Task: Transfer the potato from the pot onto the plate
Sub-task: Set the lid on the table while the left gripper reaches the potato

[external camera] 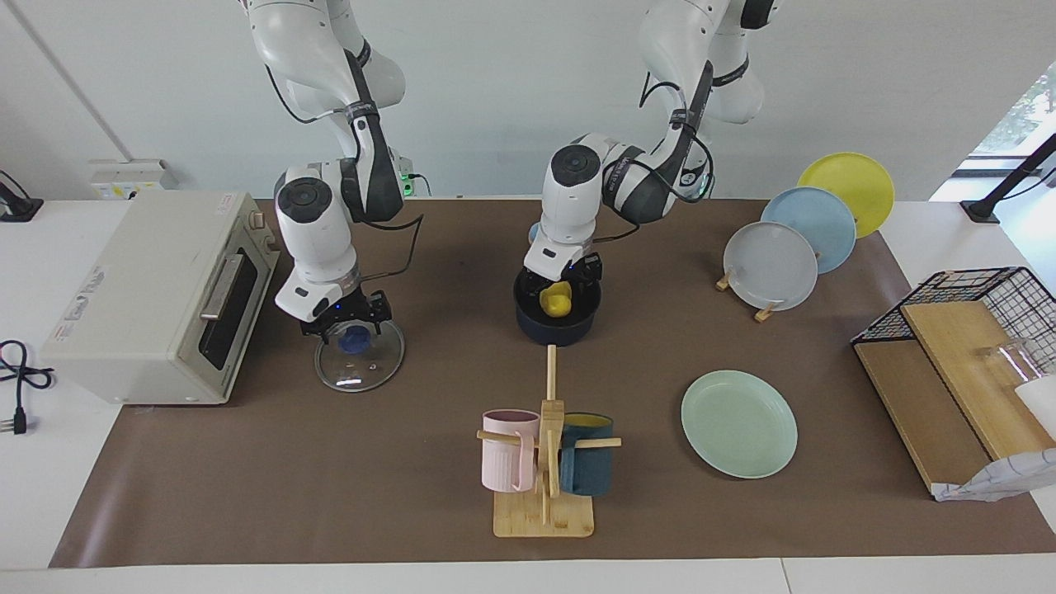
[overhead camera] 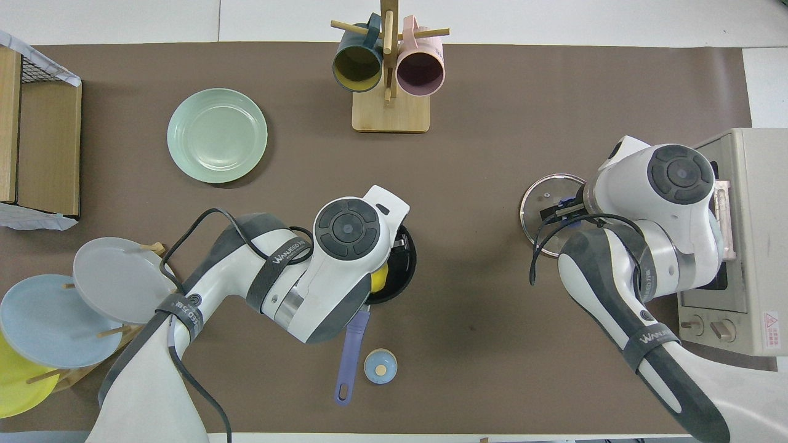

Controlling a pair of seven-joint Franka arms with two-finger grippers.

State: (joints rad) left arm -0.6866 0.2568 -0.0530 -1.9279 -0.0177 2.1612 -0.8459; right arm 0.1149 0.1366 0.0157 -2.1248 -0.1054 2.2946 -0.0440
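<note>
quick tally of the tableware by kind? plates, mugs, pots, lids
Plates: 4 (mint-green plate, grey-white plate, light blue plate, yellow plate)
Mugs: 2 (pink mug, teal mug)
Pots: 1 (pot)
Lids: 1 (glass lid)
Total: 8

Bare mat (external camera: 643, 371) lies between pot (external camera: 557, 323) and plate (external camera: 738, 422).

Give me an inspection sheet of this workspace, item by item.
Surface: table under a brown mat.
Job's things: potato in the pot; plate bare.
Clutter: glass lid, mug rack, three plates on a stand, small blue knob, wire basket.
Grippers: left gripper open, low over the potato; right gripper open over the lid's knob.
Cables: plug lead beside the toaster oven.
Surroundings: white wall, window.
</note>
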